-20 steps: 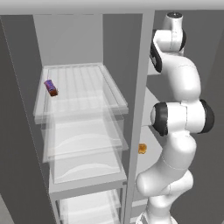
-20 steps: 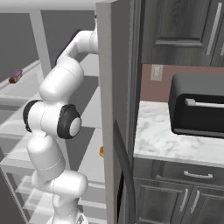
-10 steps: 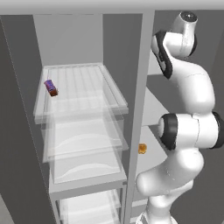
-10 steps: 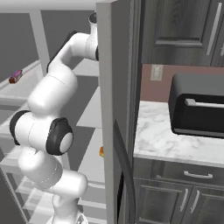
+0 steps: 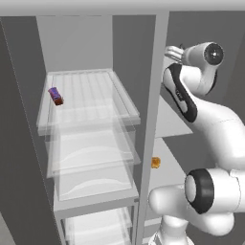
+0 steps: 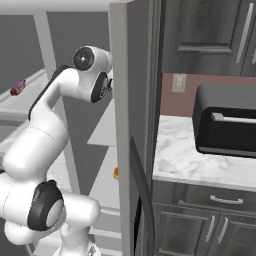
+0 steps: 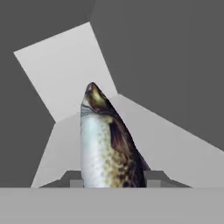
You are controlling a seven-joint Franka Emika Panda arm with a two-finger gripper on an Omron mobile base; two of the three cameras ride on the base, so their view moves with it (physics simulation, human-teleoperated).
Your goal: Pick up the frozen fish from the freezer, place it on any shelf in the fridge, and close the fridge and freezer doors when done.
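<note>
Between my two dark finger tips, at the bottom of the hand view, stands the frozen fish [image 7: 107, 144]: my gripper [image 7: 113, 180] is clenched on its lower body, one tip pressed to each flank, and its head points away from me toward a pale shelf [image 7: 65, 74] that meets dark walls at a corner. I judge I hold it low so that most of its length stays free of my fingers and can be laid flat on a fridge shelf.

In the left base view my arm [image 5: 210, 119] reaches up just right of the grey divider post [image 5: 152, 119], so the fish is on the side of that post away from the glass shelves [image 5: 88, 103]. Those shelves, left of the post, carry a small purple packet [image 5: 56, 95]; a small orange item [image 5: 156, 162] sits low beside the post on my side. In the right base view the open door [image 6: 129, 125] stands edge-on between my arm and the marble counter [image 6: 190, 160] with its black toaster oven [image 6: 225, 120].

As I judge it, the pick is done; setting down and both doors remain.
</note>
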